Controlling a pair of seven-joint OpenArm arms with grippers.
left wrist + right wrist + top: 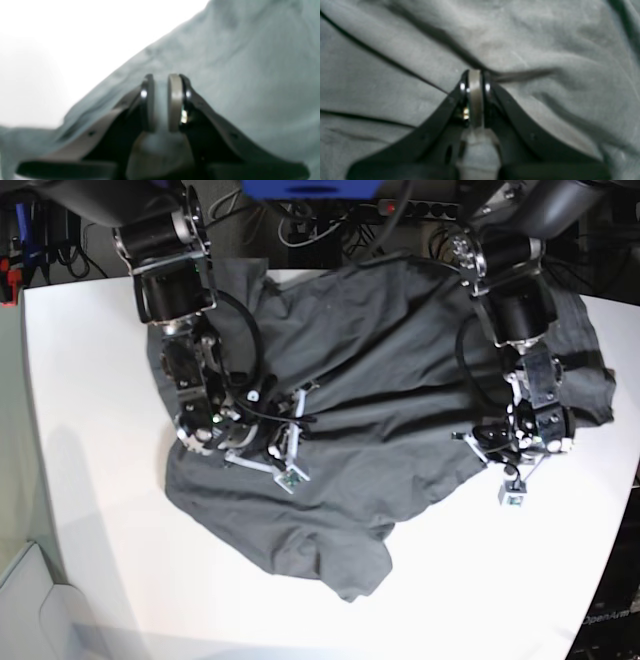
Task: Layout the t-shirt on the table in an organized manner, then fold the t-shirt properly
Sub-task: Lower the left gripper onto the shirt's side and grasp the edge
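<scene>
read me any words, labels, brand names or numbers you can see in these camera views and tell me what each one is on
"OpenArm": faint pale lettering at the bottom right corner of the base view, on a dark surface beside the table; the last letters are too dim to be sure of.
t-shirt: plain, no print or label showing.
Both wrist views: blurred, no text visible.

place: lab | evidence: two robot arms (190, 350), power strip (440, 208) (cables behind)
</scene>
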